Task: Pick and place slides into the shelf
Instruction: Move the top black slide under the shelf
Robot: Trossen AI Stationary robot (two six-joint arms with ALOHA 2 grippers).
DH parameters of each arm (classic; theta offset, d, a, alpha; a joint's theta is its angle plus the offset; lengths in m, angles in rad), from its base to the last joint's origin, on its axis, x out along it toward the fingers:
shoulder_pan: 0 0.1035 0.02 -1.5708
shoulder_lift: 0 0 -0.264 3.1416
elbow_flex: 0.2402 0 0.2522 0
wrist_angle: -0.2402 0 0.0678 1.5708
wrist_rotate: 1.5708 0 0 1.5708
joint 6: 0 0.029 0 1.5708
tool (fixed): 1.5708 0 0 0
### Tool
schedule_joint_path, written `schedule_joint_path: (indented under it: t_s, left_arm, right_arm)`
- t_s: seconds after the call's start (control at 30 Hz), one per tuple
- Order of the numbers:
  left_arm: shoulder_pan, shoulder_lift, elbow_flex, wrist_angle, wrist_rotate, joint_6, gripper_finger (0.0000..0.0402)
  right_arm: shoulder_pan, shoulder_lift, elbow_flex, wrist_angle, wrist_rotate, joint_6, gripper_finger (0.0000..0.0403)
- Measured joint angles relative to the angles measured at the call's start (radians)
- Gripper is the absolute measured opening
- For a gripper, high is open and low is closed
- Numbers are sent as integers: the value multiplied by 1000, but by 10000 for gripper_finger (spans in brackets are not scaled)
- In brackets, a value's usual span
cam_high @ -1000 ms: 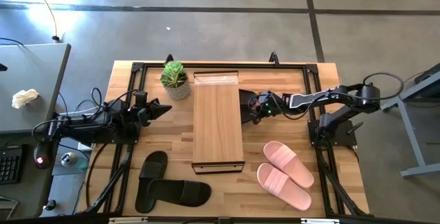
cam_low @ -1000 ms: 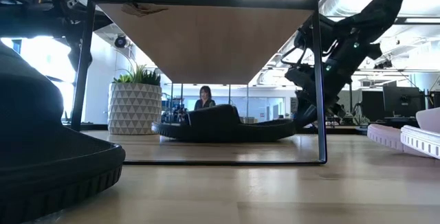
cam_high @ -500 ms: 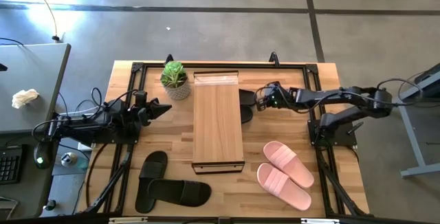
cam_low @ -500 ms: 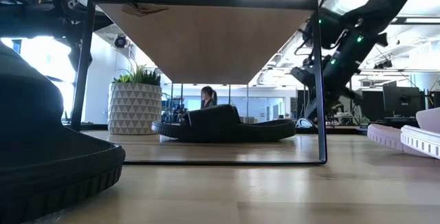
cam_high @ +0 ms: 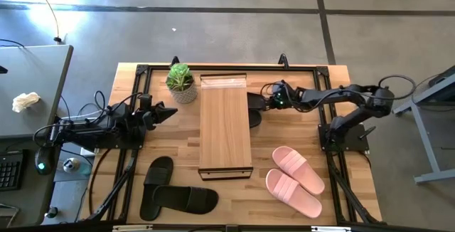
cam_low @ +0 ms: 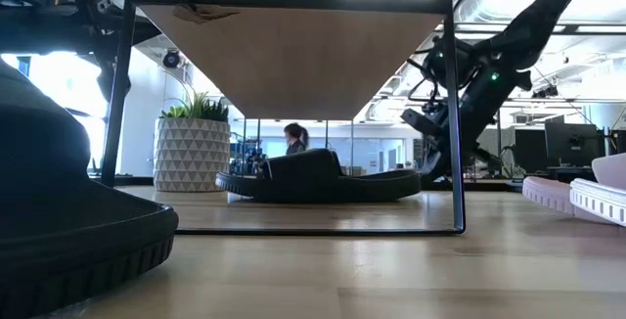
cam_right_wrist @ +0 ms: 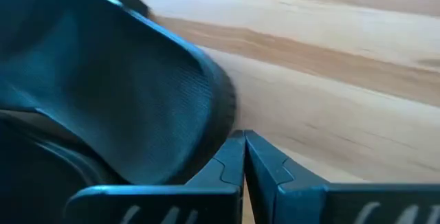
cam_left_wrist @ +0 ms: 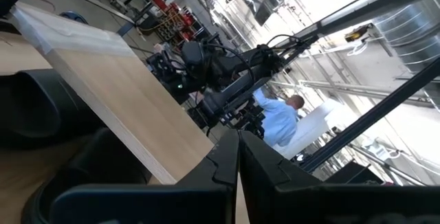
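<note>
The light-wood shelf (cam_high: 225, 124) stands mid-table. A black slide (cam_high: 254, 111) lies on the table under it, sticking out on its right side, and the low view shows it sole-down (cam_low: 323, 177). My right gripper (cam_high: 269, 100) is shut and stands just beyond that slide's protruding end (cam_right_wrist: 137, 93). My left gripper (cam_high: 170, 112), also shut, waits left of the shelf. Two more black slides (cam_high: 174, 189) lie near the table's near-left corner. Two pink slides (cam_high: 295, 181) lie flat near-right. My right gripper (cam_right_wrist: 244, 145) has its shut fingertips right beside the black slide's rounded rim (cam_right_wrist: 223, 107), coming steeply down from the table's right. I cannot tell whether they touch it. The slide rests on the table.
A potted plant (cam_high: 181, 82) stands at the shelf's far-left corner. A dark metal frame (cam_high: 142, 72) runs along the table's edges. Bare wood lies between the shelf and the pink slides. A person (cam_low: 293, 138) sits in the room beyond.
My right gripper has moved toward the table's far edge along the shelf's right side, from beside the slide's middle to its far end. The slide under the shelf has stayed about where it was.
</note>
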State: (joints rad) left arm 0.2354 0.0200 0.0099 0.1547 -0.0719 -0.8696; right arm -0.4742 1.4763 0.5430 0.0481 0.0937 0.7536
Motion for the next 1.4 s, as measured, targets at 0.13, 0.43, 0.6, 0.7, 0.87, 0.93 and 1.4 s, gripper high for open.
schedule_joint_path:
  t_s: [0.13,0.43,0.6,0.7,0.87,0.93,1.4]
  left_arm:
    - [0,0,0,0,0,0,3]
    - [0,0,0,0,0,0,3]
    - [0,0,0,0,0,0,3]
    - [0,0,0,0,0,0,3]
    - [0,0,0,0,0,1,3]
    - [0,0,0,0,0,1,3]
    - [0,0,0,0,0,0,3]
  right_arm:
    - [15,20,0,91,-5,9,0]
    - [18,53,0,119,-37,36,0]
    - [19,92,0,218,-63,58,0]
    - [19,110,21,209,-67,58,0]
    - [19,129,79,164,-70,26,0]
    - [19,130,106,125,-63,15,0]
    - [40,103,248,-286,-42,-103,0]
